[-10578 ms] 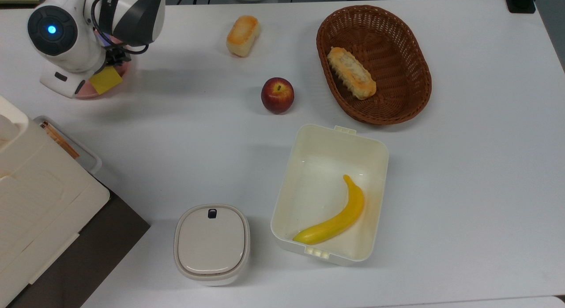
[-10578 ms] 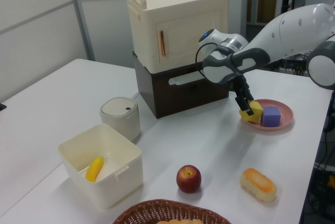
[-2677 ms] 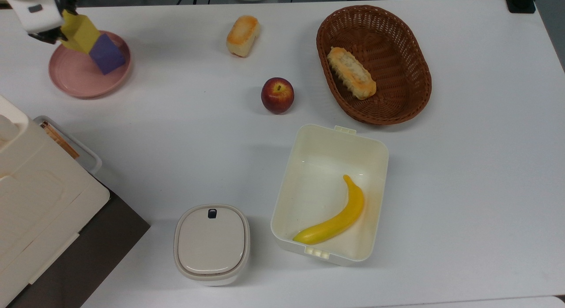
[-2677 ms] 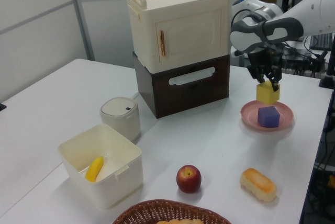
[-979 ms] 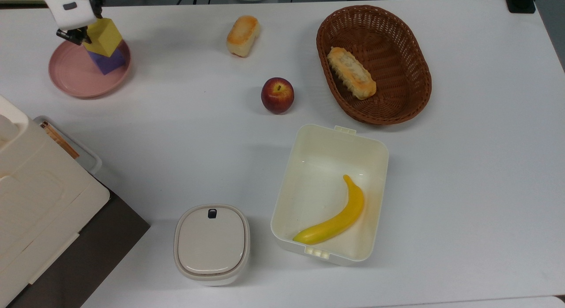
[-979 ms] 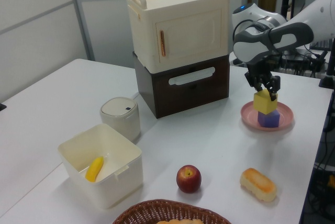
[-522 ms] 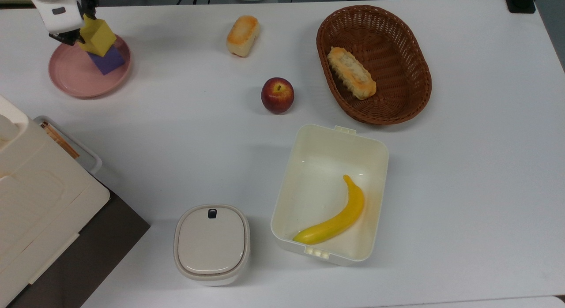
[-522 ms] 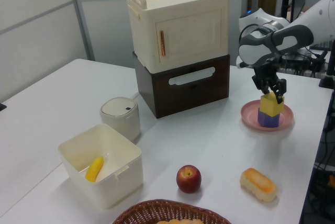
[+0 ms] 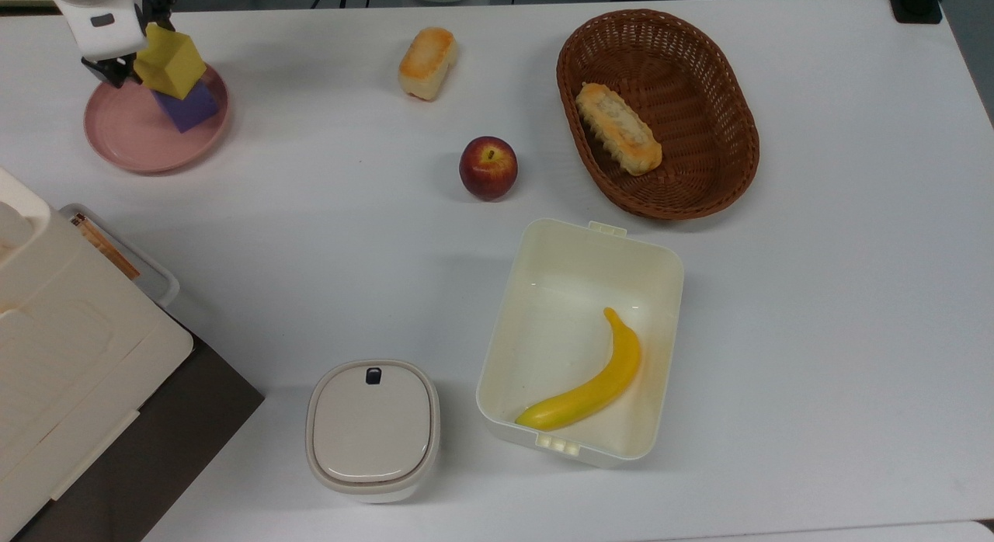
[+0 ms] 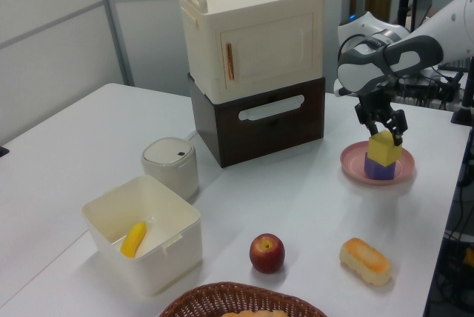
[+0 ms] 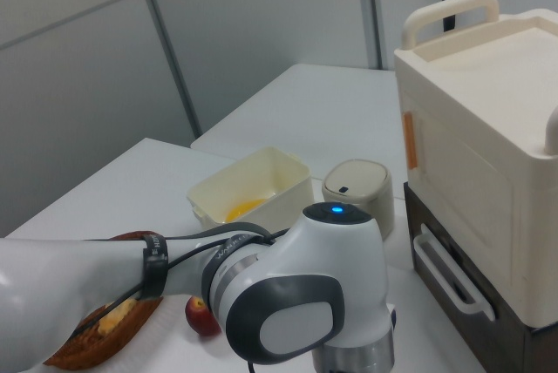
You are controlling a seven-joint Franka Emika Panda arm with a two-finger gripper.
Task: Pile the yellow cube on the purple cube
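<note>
Yellow cube (image 10: 384, 148) atop purple cube (image 10: 379, 168) on pink plate (image 9: 128, 138), skewed — claw (image 10: 386, 130) releasing its top. Better: square up edges before letting go, then lift straight up.

White table (image 9: 815, 293) carried a pink plate (image 9: 132, 134), bread roll (image 9: 426, 62), red apple (image 9: 488, 167) and brown wicker basket (image 9: 730, 115). Also on it: open cream box (image 9: 590, 247), lidded beige container (image 9: 373, 429), stacked cabinet (image 10: 255, 65).

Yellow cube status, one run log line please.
yellow cube on purple cube | both on pink plate | pincer at yellow cube's top
</note>
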